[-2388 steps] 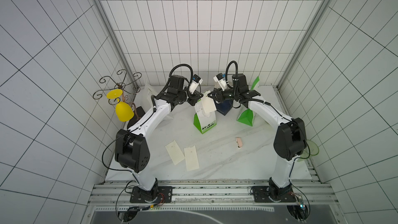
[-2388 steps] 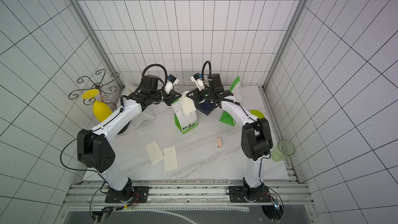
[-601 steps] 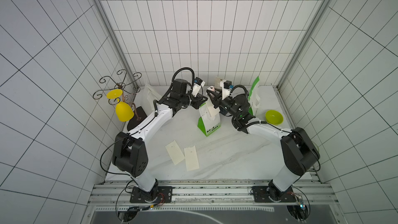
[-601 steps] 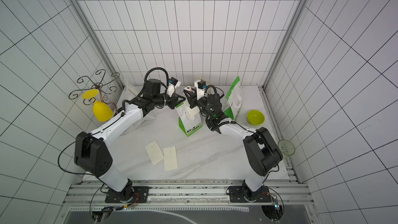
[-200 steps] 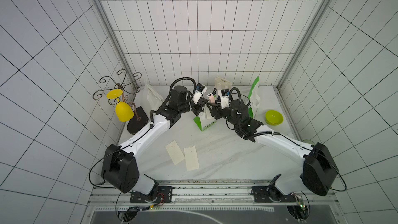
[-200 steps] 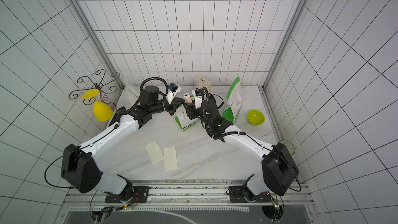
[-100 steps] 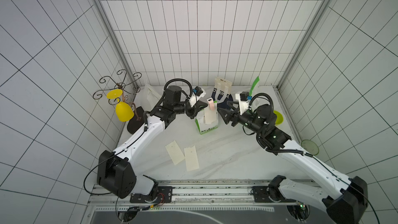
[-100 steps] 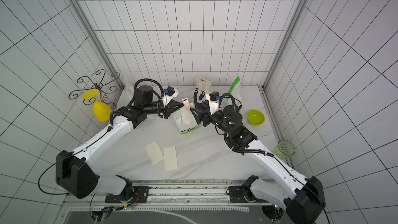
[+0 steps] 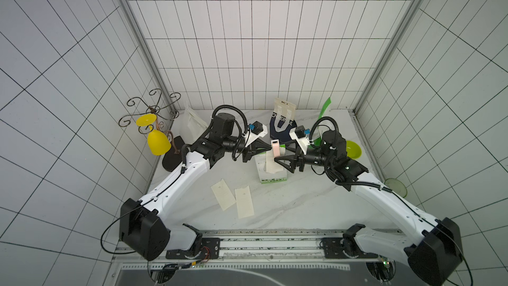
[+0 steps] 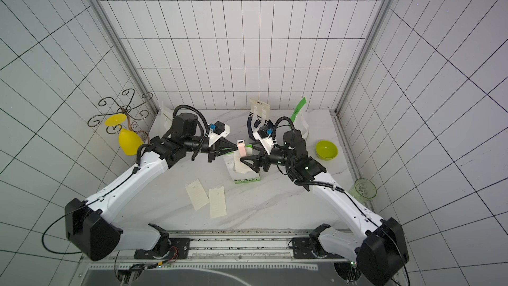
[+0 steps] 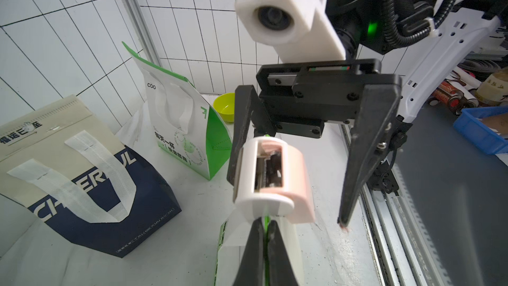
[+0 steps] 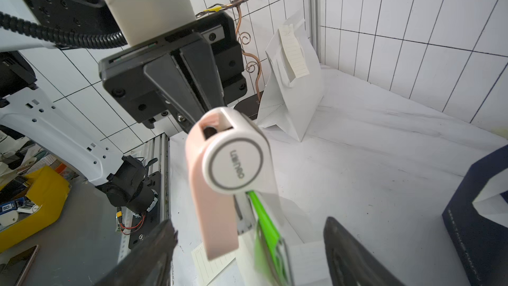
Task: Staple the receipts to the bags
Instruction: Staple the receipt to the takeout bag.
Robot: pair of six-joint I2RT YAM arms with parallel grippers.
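A white-and-green bag stands mid-table with a receipt hanging down its front. My left gripper is shut on the bag's green top edge. A pink-and-white stapler sits over that edge, just past the left fingertips. My right gripper stands open with a finger on each side of the stapler and gripping nothing. Two loose receipts lie flat nearer the front. The plain white bag carries a receipt.
A navy bag and a second white-and-green bag stand at the back. A lime bowl and a clear green cup are at the right. A wire stand with a yellow glass is at the left.
My right jaws have widened off the stapler and the right arm is still reached in beside it. The left gripper keeps its hold on the bag's edge.
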